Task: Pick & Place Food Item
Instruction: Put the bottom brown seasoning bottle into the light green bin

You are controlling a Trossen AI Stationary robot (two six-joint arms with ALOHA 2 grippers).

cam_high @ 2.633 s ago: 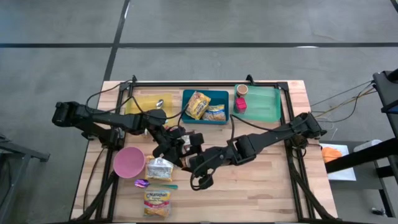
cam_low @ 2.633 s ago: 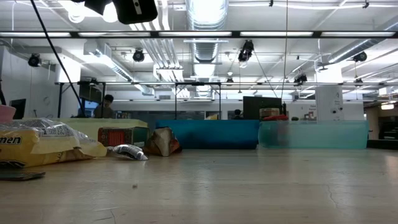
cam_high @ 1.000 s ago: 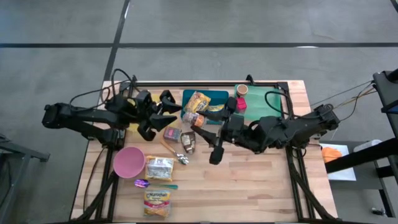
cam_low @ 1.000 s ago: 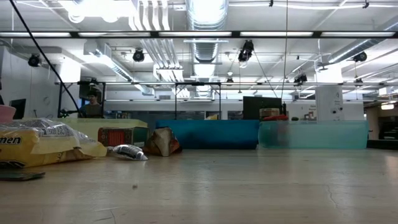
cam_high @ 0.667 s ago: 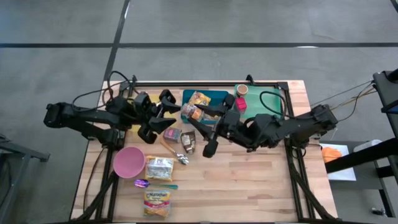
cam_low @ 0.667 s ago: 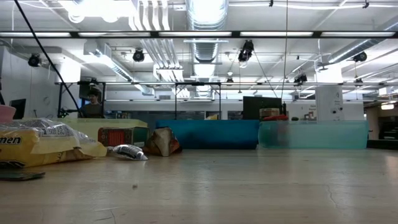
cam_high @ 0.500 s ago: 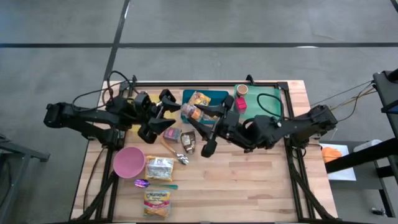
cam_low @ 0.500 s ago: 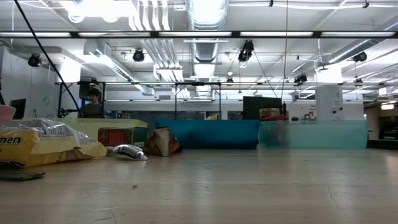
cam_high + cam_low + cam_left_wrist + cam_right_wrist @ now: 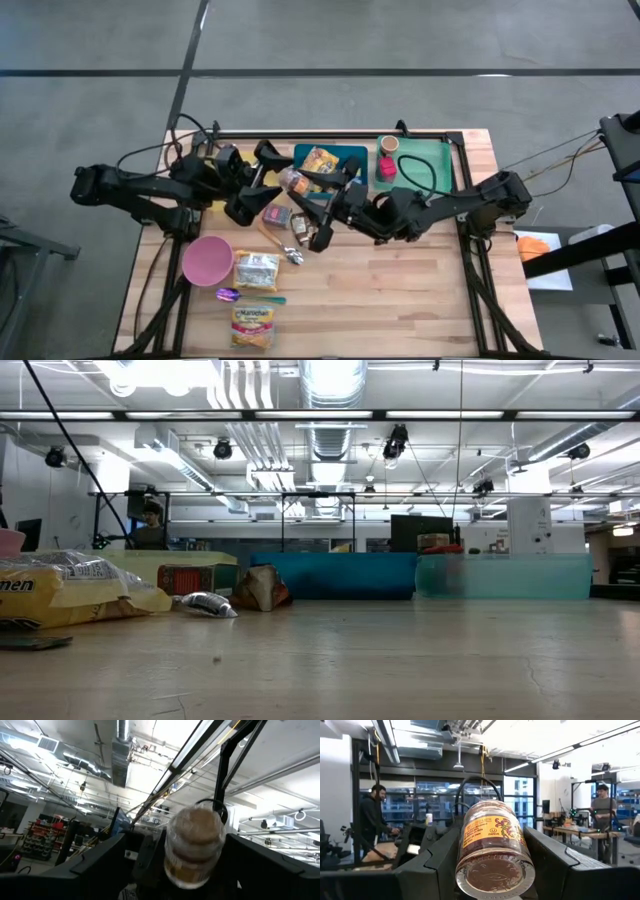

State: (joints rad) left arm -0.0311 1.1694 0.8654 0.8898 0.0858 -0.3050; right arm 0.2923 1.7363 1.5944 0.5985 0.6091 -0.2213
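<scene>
A small round glass jar (image 9: 293,182) with a yellowish label and dark brown contents hangs in the air between the two arms, above the pale wooden plank surface (image 9: 420,300) and just beside the blue tray (image 9: 352,154). The right hand (image 9: 309,190) pinches it between dark matte fingers (image 9: 555,865); from that wrist the label shows red ornament and small writing that looks like "PAREVE", the rest too small to read. The left hand (image 9: 262,178) has its fingers (image 9: 95,865) spread wide on either side of the jar (image 9: 192,845), not touching it. Down on the surface lie crinkly foil snack packets (image 9: 257,271), a glossy pink bowl (image 9: 207,261) and a yellow noodle pack (image 9: 252,327).
</scene>
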